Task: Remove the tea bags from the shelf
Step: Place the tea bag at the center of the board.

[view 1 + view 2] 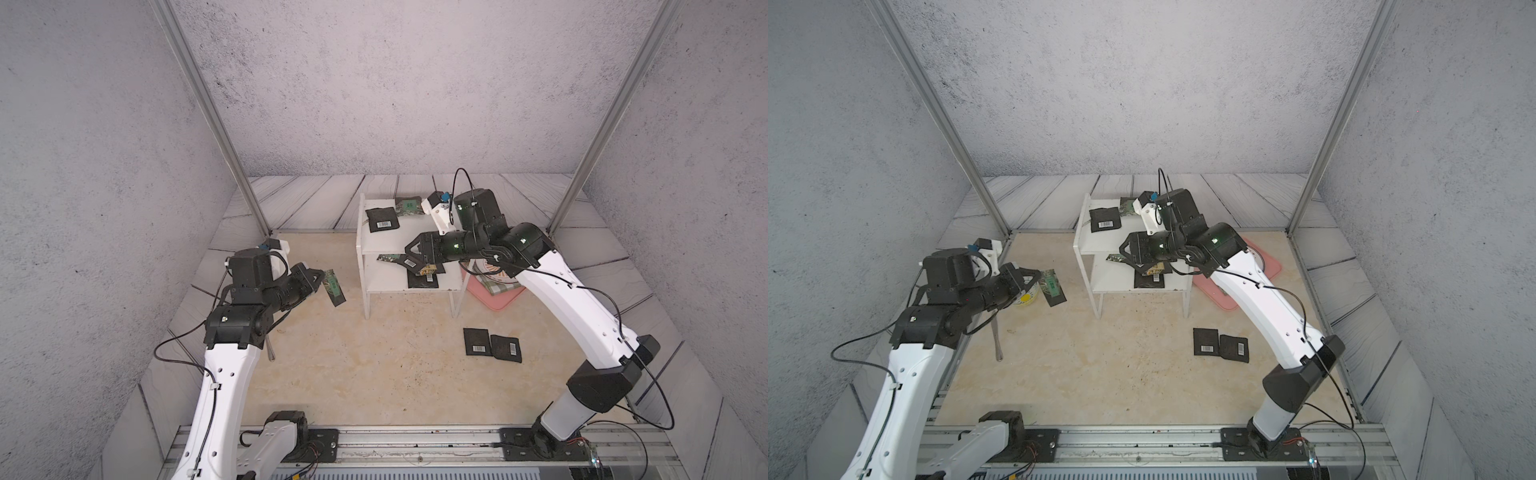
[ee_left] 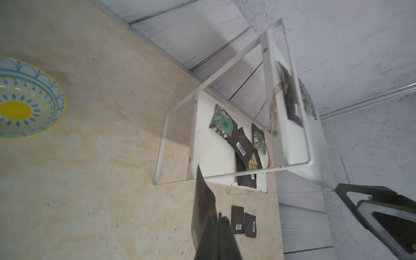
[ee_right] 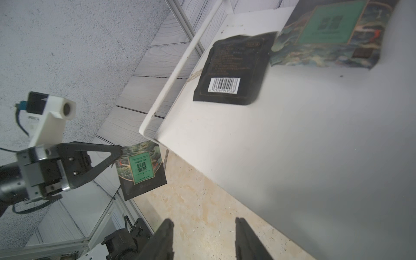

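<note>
The white two-tier shelf (image 1: 360, 232) stands mid-table. On its upper tier lie a black barcode tea bag (image 1: 382, 219) (image 3: 231, 72) and a green-faced one (image 1: 409, 205). Several more overlap on the lower tier (image 2: 238, 144). Left of the shelf, my left gripper (image 1: 322, 277) (image 2: 219, 219) is shut on a green-labelled tea bag (image 1: 334, 287) (image 3: 140, 168), which hangs above the table. My right gripper (image 1: 415, 257) (image 3: 203, 221) hovers at the front edge of the upper tier, open with nothing between its fingers. Two black tea bags (image 1: 476, 341) (image 1: 506, 348) lie on the table in front of the shelf.
A pink tray (image 1: 494, 297) holding a checked cloth sits right of the shelf, partly under my right arm. A blue-and-yellow patterned bowl (image 2: 22, 99) (image 1: 1025, 297) rests on the table below my left gripper. A thin utensil handle (image 1: 995, 336) lies near the left arm.
</note>
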`<state>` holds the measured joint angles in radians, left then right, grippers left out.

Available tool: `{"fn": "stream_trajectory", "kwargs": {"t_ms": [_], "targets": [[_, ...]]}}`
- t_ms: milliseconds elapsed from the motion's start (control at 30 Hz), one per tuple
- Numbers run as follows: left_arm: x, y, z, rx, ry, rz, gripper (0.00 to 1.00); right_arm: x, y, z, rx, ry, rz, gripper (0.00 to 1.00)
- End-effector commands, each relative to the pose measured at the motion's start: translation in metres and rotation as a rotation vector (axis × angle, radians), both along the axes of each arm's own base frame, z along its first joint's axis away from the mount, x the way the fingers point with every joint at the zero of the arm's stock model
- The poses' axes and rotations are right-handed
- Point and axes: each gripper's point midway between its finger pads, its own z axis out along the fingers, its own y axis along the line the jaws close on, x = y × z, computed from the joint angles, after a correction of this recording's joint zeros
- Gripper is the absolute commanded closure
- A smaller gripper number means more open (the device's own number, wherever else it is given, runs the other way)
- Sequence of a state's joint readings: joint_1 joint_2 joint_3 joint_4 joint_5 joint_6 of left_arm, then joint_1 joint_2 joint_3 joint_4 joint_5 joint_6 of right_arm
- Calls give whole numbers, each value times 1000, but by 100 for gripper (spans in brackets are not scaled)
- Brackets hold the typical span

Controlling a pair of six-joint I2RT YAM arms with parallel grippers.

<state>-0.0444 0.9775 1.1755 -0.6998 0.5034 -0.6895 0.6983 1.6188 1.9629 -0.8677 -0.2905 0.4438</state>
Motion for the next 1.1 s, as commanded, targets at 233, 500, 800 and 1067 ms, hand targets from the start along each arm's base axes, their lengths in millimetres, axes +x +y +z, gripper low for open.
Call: {"fn": "stream_trajectory", "kwargs": {"t_ms": [233, 500, 800, 1067], "targets": [[-20, -37, -48, -9, 92, -133, 100, -25, -63, -19, -55, -34, -136, 52], [-36, -71, -87, -18, 150, -209, 100, -40, -113, -52, -88, 11, -263, 52], [-48, -108, -113, 7, 182, -293, 100, -50, -169, -87, -83, 99, -436, 52], [-59, -146, -127, 62, 155, -388, 100, -61, -194, -109, -100, 133, -522, 51]]}}
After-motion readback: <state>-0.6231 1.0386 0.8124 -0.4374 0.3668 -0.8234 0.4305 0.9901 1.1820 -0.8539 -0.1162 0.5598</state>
